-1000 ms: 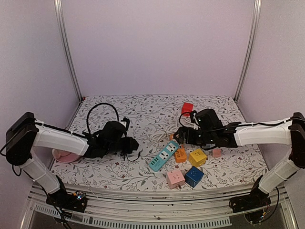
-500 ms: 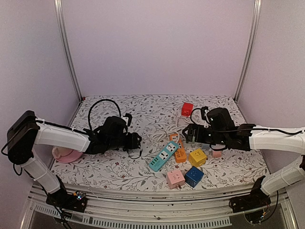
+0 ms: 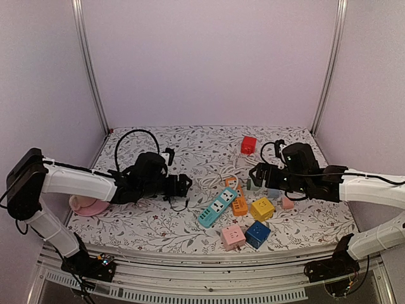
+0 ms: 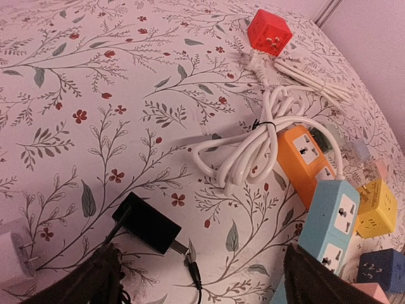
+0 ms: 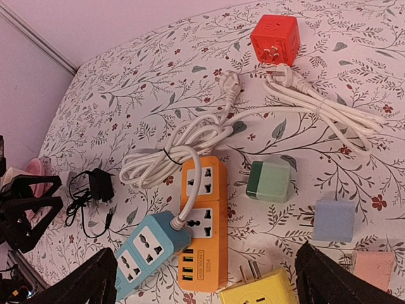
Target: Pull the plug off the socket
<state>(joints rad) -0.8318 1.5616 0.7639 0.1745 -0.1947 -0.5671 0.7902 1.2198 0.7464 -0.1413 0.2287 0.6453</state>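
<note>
Left hand (image 3: 181,185) spread wide, holding nothing, prob. so the small black plug adapter (image 4: 149,228) sits free. It lies loose on the floral worktop (image 4: 95,95) just ahead, betw. the fingers, in no socket. Beyond: coiled white cable (image 4: 253,149), orange socket strip (image 4: 304,155). Right hand (image 3: 258,175) also wide, empty.

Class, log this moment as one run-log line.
left jaws: open, above black charger lying on table | right jaws: open, near orange power strip
</note>
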